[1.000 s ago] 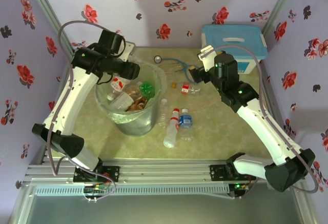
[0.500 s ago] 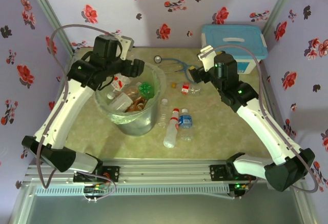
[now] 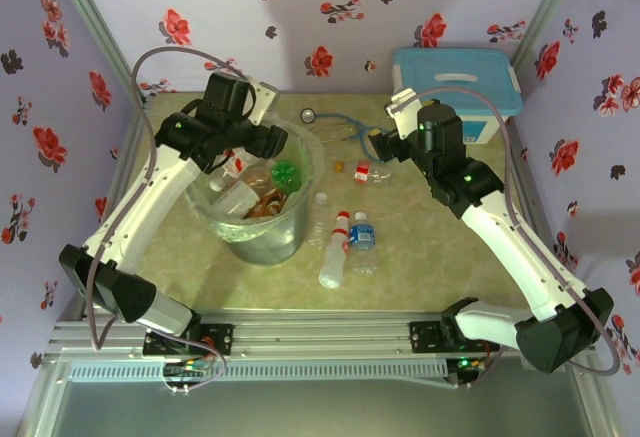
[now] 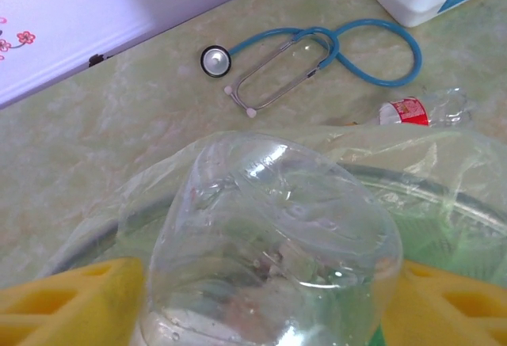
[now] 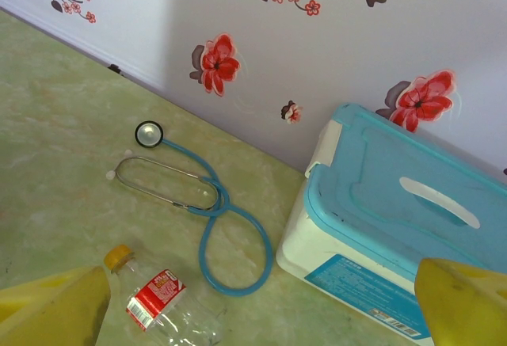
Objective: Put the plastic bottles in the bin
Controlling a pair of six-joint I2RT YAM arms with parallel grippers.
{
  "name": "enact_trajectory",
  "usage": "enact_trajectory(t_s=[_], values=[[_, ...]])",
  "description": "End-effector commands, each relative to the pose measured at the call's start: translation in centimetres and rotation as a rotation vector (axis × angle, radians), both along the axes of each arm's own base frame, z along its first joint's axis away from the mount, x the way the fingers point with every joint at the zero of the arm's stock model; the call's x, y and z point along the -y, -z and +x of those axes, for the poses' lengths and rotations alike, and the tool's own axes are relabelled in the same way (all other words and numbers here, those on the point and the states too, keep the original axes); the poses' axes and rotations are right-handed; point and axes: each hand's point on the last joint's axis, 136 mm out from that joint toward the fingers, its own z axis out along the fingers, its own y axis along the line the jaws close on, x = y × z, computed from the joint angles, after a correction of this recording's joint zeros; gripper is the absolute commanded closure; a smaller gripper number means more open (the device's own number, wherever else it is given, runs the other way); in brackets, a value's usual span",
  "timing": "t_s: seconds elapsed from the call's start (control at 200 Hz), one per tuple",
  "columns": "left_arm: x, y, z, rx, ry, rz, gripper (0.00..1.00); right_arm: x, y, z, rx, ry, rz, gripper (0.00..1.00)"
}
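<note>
My left gripper (image 3: 268, 141) hangs over the back rim of the bin (image 3: 290, 219), closing on a clear bottle (image 4: 269, 235) that sits between its yellow fingers (image 4: 71, 302). The bin's bag-lined rim (image 4: 444, 184) lies just beneath. Inside the bin are several bottles, one green (image 3: 287, 173). My right gripper (image 5: 261, 314) is open above a clear bottle with a red label and yellow cap (image 5: 170, 306), which lies on the table (image 3: 372, 172). Three more bottles lie beside the bin: a red-capped one (image 3: 334, 252), a blue-labelled one (image 3: 362, 237) and a clear one (image 3: 318, 219).
A blue stethoscope (image 5: 198, 195) lies on the table behind the bottles. The white box with a light-blue lid (image 5: 396, 227) stands at the back right (image 3: 470, 92). Flowered walls close in the back and both sides.
My left arm has swung its wrist a little to the right over the bin's back rim, the clear bottle still between its fingers. The right arm has stayed put.
</note>
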Motion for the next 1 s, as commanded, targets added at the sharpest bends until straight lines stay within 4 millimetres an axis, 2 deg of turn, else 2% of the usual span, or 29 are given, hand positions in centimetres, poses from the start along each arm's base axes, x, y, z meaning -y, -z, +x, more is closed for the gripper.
enact_trajectory(t_s=[0.0,0.145,0.26,0.465,0.565,0.765,0.995], values=[[-0.7,-0.3,0.0,0.009,-0.003,0.037,0.35,0.7,0.3,0.0,-0.008,0.026,-0.015,0.01],[-1.5,-0.8,-0.9,-0.002,0.003,0.076,0.41,0.8,0.4,0.0,-0.006,0.028,-0.014,0.01],[-2.1,-2.0,-1.7,-0.004,0.01,0.105,0.44,0.7,0.3,0.0,-0.005,0.026,-0.013,0.01],[-1.9,-3.9,-3.1,-0.02,0.045,0.146,0.5,0.5,0.5,0.1,-0.009,0.023,-0.004,0.01],[-1.9,-3.0,-3.5,-0.096,0.053,0.193,0.52,0.5,0.5,0.1,-0.011,0.022,-0.003,0.01],[-2.1,1.3,-4.2,-0.267,0.043,0.257,0.53,0.7,0.6,0.0,-0.013,0.027,-0.01,0.01],[-1.6,4.0,-3.7,-0.335,-0.01,0.181,0.51,0.8,0.8,0.0,-0.016,0.03,-0.018,0.01]])
